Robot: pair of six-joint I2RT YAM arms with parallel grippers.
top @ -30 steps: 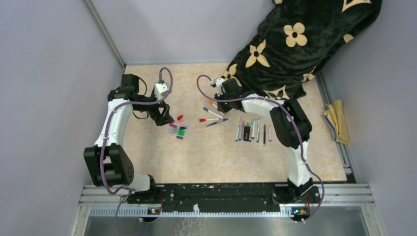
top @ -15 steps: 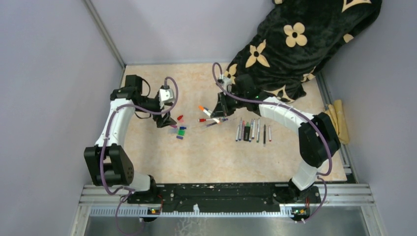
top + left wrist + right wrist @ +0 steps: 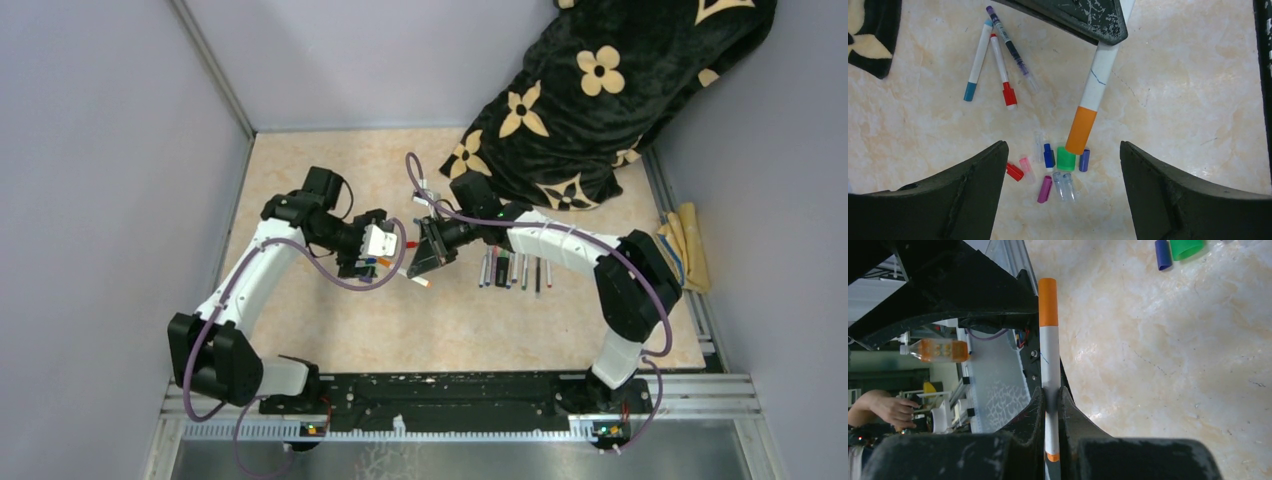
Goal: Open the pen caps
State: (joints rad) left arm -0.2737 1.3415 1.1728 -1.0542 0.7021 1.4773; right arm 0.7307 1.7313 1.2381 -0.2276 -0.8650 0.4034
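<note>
From above, the left arm (image 3: 262, 262) and the right arm (image 3: 550, 238) meet over the middle of the counter (image 3: 330, 330). A pen (image 3: 412, 279) sticks out between them. I think they come close so that one can hold the pen and the other can pull. More pens lie in a row (image 3: 515, 270) near the right arm. I count about seven, but they are too small to be sure.

From the left wrist, the left fingers (image 3: 973, 185) are spread wide, with nothing in them. The pen's orange cap (image 3: 1081, 131) points down into the gap between them. The cap looks ready to be grabbed. Under it is a pile of loose caps (image 3: 1049, 156), about eight: red, pink, blue, green, purple and some clear ones. I think pulled caps are dropped there together. Three pens with caps on (image 3: 1002, 70) lie apart from the pile.

From the right wrist, the right fingers (image 3: 1028, 430) are pinching the white middle of the pen. The orange cap is on and sticks out free, so there is room to grip it. Two loose caps show at the top.
</note>
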